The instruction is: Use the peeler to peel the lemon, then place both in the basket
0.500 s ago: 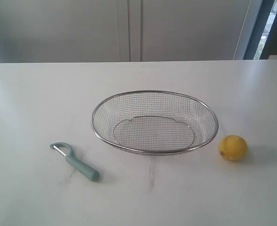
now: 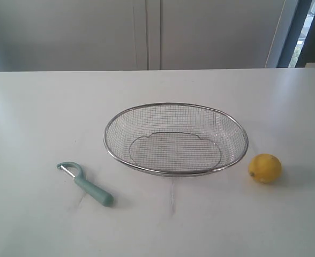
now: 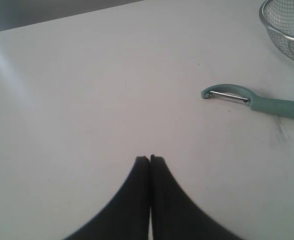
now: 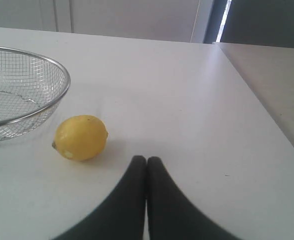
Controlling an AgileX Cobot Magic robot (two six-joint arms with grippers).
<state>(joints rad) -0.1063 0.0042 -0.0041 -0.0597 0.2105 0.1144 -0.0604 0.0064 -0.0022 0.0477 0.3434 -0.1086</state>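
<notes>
Left gripper (image 3: 150, 159): fingers pressed together, nothing held, over table (image 2: 34, 118). Right gripper (image 4: 146, 159): likewise together, nothing held. Peeler (image 2: 85, 184) lay on table's left, nearer left arm, well apart from it; long axis diagonal, handle near-right, head far-left. Lemon (image 2: 264, 168) sat on right, nearer right arm, just beside basket (image 2: 173, 173). Basket stood between both, held nothing. Peeling not yet begun.

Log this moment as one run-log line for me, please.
stage: not started | left claw: shut, empty, short of peeler | right claw: shut, empty, near lemon | basket: empty
</notes>
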